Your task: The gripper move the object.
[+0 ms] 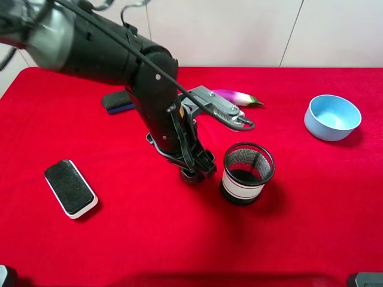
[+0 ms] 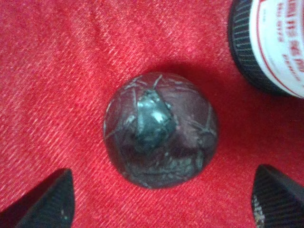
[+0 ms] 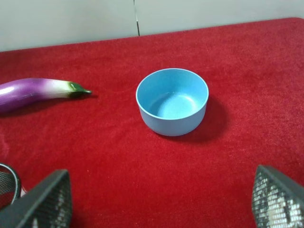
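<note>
**Item:** small dark brownish-purple wrinkled ball [image 2: 160,128]. It has a dull sheen, pale creases across the skin and a stubby greyish stem at the crown. It rests on the red, ribbed-weave cloth of the bench [image 2: 61,80], just beside the cylindrical black wire-mesh cup [image 1: 247,172], which has a white band (the left wrist view catches only the cup's ribbed black base and red-lettered band).

**Left claw** [image 2: 161,202]: two black fingers [image 2: 45,204] stand apart, one on either side of the ball. Cloth shows in each gap, so we record no contact. The bulky black arm [image 1: 137,66] enters from the far left corner of the exterior view, bends and points steeply down, with cables running along it. Its gripper hides part of the ball from the high camera.

**Right claw** [image 3: 161,204]: the mesh-textured fingers [image 3: 278,199] are spread wide with nothing between them. They face the smooth round light-blue bowl [image 3: 172,100].

**Surroundings:**
- A long glossy purple eggplant [image 1: 237,97] with a green tip lies beyond the cup, well apart from the ball.
- The bowl stands near the bench's right edge.
- A rounded white block with a black felt top [image 1: 70,188] lies to the left.
- A second dark block [image 1: 118,100] lies behind the arm, partly hidden.
</note>
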Robot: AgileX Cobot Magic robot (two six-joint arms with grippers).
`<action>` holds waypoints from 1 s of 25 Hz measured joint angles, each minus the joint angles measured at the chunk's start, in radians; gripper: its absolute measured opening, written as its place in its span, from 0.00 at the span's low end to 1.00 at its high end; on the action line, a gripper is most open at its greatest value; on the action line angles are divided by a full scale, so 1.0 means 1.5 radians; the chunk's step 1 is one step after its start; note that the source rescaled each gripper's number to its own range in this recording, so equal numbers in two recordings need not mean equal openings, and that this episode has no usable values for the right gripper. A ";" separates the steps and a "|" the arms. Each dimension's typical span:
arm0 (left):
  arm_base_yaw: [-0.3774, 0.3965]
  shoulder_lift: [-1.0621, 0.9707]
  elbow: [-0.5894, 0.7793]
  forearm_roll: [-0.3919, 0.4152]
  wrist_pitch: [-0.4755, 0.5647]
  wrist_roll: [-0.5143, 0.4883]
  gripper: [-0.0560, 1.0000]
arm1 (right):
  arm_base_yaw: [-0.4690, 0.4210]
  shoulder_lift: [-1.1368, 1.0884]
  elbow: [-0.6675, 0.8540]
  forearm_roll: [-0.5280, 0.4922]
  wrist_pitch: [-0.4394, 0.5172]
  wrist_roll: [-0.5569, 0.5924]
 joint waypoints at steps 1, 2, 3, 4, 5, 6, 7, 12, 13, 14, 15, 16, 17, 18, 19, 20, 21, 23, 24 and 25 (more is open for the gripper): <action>0.000 -0.008 0.000 -0.001 0.002 0.000 0.45 | 0.000 0.000 0.000 0.000 0.000 0.000; 0.000 -0.015 0.000 -0.001 0.005 0.000 0.48 | 0.000 0.000 0.000 0.000 0.000 0.000; 0.000 -0.021 0.000 -0.001 0.010 0.000 0.52 | 0.000 0.000 0.000 0.000 0.000 0.000; 0.000 -0.029 0.000 -0.001 0.018 0.000 0.55 | 0.000 0.000 0.000 0.000 0.000 0.000; 0.000 -0.036 0.000 -0.001 0.025 0.000 0.60 | 0.000 0.000 0.000 0.000 0.000 0.000; 0.000 -0.045 0.000 -0.001 0.032 0.000 0.63 | 0.000 0.000 0.000 0.000 0.000 0.000; 0.000 -0.054 0.000 -0.001 0.039 0.000 0.66 | 0.000 0.000 0.000 0.000 0.000 0.000; 0.000 -0.103 0.000 -0.001 0.069 0.000 0.75 | 0.000 0.000 0.000 0.000 0.000 0.000; 0.000 -0.114 0.000 -0.001 0.072 0.000 0.76 | 0.000 0.000 0.000 0.000 0.000 0.000; 0.000 -0.124 0.000 -0.001 0.074 0.000 0.76 | 0.000 0.000 0.000 0.000 0.000 0.000; 0.000 -0.135 0.000 -0.001 0.077 0.000 0.76 | 0.000 0.000 0.000 0.000 0.000 0.000; 0.000 -0.146 0.000 -0.001 0.082 0.000 0.76 | 0.000 0.000 0.000 0.000 0.000 0.000; 0.000 -0.158 0.000 -0.001 0.086 0.000 0.76 | 0.000 0.000 0.000 0.000 0.000 0.000; 0.000 -0.167 0.000 -0.001 0.088 0.000 0.76 | 0.000 0.000 0.000 0.000 0.000 0.000; 0.000 -0.178 0.000 -0.001 0.093 0.000 0.76 | 0.000 0.000 0.000 0.000 0.000 0.000; 0.000 -0.189 0.000 -0.001 0.097 0.000 0.76 | 0.000 0.000 0.000 0.000 0.000 0.000; 0.000 -0.199 0.000 -0.001 0.103 0.000 0.76 | 0.000 0.000 0.000 0.000 0.000 0.000; 0.000 -0.217 0.000 -0.001 0.111 0.000 0.76 | 0.000 0.000 0.000 0.001 0.000 0.000; 0.000 -0.230 0.000 0.001 0.114 0.000 0.76 | 0.000 0.000 0.000 0.001 0.000 0.000; 0.000 -0.239 0.000 0.002 0.117 0.000 0.76 | 0.000 0.000 0.000 0.001 0.000 0.000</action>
